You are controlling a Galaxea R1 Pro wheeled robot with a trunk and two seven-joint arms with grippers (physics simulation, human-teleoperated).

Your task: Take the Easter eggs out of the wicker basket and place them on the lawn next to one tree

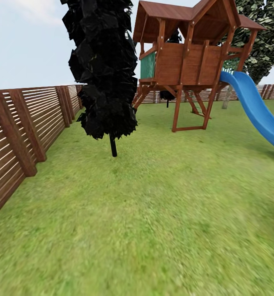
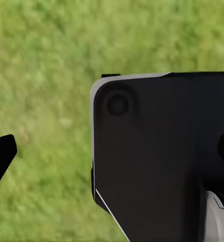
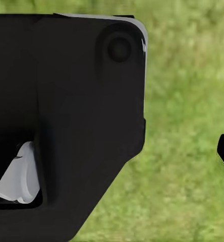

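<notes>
Where fence (image 1: 26,123) borders lawn (image 1: 153,213)

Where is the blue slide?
In the head view, the blue slide is at the right, coming down from the wooden playhouse onto the lawn.

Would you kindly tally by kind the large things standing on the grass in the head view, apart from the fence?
Trees: 4, the all-black tree with a thin dark trunk, the speckled green tree with a pale trunk, the dark tree behind the playhouse and the black one cut off at the right edge.
Wooden playhouse towers: 1, the brown timber play tower.
Slides: 1, the blue plastic slide.
Total: 6.
</notes>
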